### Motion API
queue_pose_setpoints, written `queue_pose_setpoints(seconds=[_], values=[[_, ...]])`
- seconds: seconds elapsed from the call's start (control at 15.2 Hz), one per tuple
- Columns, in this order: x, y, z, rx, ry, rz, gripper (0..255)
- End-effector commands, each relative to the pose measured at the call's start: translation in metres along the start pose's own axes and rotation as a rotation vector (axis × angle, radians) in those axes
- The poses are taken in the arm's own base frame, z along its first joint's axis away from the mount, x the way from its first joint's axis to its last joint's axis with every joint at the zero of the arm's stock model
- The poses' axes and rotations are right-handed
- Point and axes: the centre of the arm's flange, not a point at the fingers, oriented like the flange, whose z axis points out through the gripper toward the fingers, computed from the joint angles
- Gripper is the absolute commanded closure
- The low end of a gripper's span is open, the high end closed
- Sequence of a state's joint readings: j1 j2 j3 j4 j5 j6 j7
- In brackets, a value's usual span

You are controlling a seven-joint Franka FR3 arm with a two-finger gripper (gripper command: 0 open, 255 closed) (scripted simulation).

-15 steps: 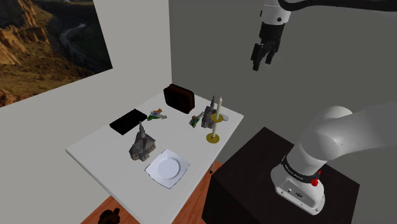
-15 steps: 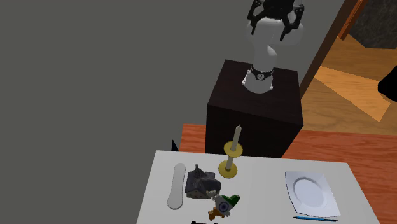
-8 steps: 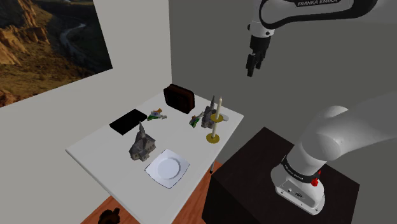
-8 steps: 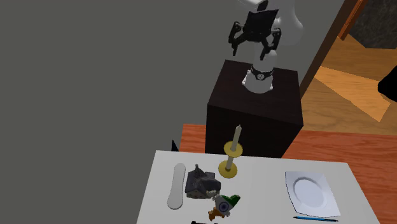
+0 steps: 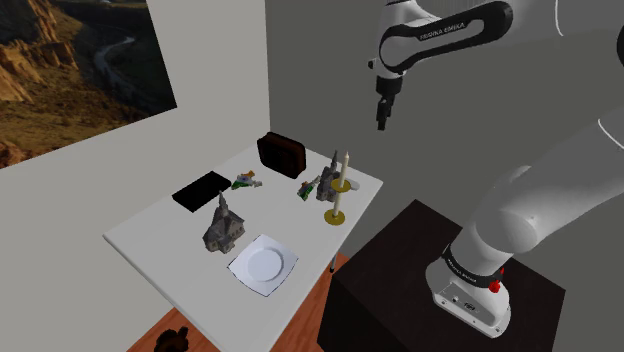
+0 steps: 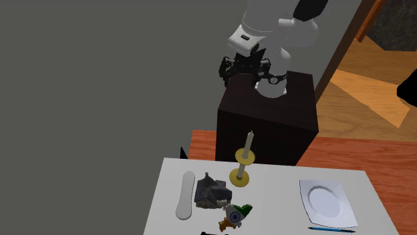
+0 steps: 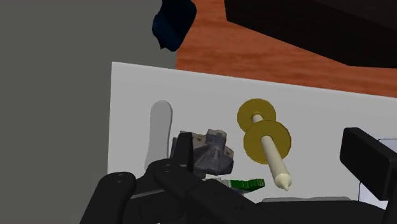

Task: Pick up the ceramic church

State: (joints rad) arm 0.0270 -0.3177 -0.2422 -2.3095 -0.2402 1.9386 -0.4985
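Two grey models share our bench: the steepled church well apart from the candlestick, a lumpier model just beside it. Our jaws hang apart, high above the candlestick.

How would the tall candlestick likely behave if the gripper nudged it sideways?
The candlestick looks tall and slender on a small round base, so a sideways nudge would probably tip it. Its round shaft suggests it would roll once down, and it stands near the table edge, so it might fall off.
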Motion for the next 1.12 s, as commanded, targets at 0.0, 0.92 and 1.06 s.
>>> queue_pose_setpoints(seconds=[0.0,0.92,1.06], values=[[0.017,0.013,0.019,-0.009,-0.007,-0.062,0],[0.137,0.076,0.144,-0.059,-0.058,-0.469,0],[0.156,0.081,0.162,-0.066,-0.065,-0.527,0]])
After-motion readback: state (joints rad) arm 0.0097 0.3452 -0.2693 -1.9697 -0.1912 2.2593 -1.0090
